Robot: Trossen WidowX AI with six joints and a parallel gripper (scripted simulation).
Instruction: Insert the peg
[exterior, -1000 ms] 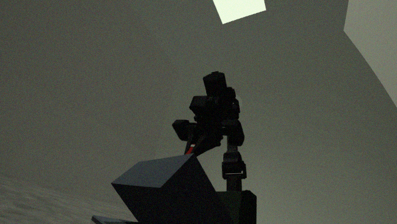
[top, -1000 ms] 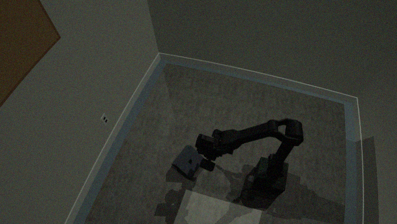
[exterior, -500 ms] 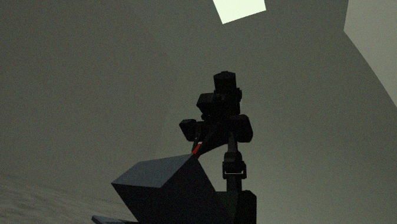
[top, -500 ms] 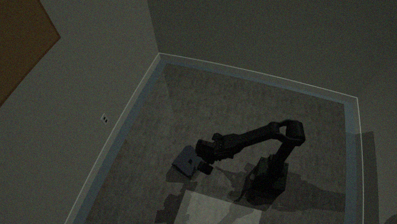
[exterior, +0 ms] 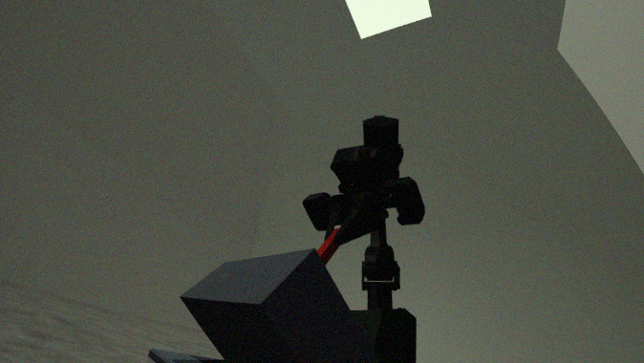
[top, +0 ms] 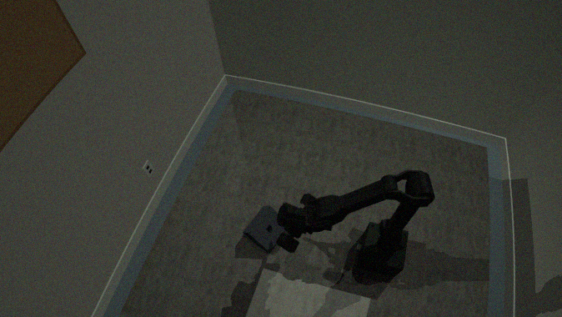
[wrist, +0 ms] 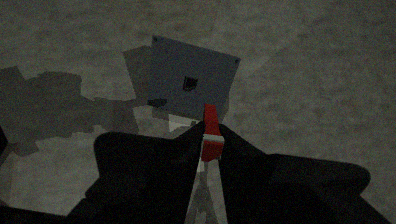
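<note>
While end effector (wrist: 211, 142) clamps peg (wrist: 212, 125), panel (wrist: 200, 82) hole (wrist: 190, 83) unobstructed.

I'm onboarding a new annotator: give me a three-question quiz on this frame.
1. True or false: the gripper is shut on the red peg.
2. Is the peg's tip inside the hole in the sloped panel? A) yes B) no, short of it
3. In the wrist view the hole lies up and to the ____ of the peg's tip.

Key: 1 true; 2 B; 3 left.
</note>
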